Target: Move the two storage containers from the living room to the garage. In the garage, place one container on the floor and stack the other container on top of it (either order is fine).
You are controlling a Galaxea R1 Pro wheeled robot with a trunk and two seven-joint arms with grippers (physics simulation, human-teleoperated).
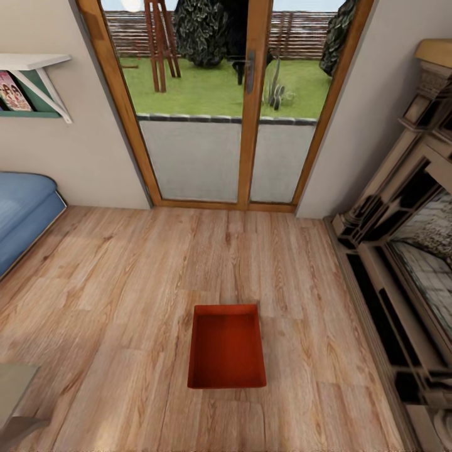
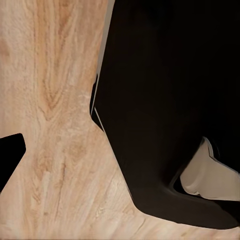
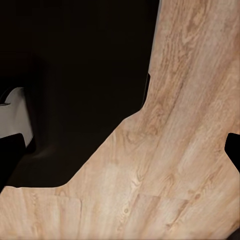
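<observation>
One red-orange storage container (image 1: 226, 346) sits empty and open-topped on the light wood plank floor (image 1: 125, 282) of the living room, between the blue sofa (image 1: 22, 213) and the dark fireplace (image 1: 408, 251), before the glass doors (image 1: 216, 107). It looks rigid and light, best gripped by its thin straight rim walls, perhaps on opposite sides. I cannot tell whether either hand is open or closed.

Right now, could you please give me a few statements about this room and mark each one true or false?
1. The red-orange rectangular open-top bin sits on the light wood plank floor. True.
2. The bin holds a stack of books. False: it is empty.
3. The wood-framed glass doors stand beyond the bin. True.
4. The blue sofa is at the right. False: it is at the left; the dark fireplace is at the right.
</observation>
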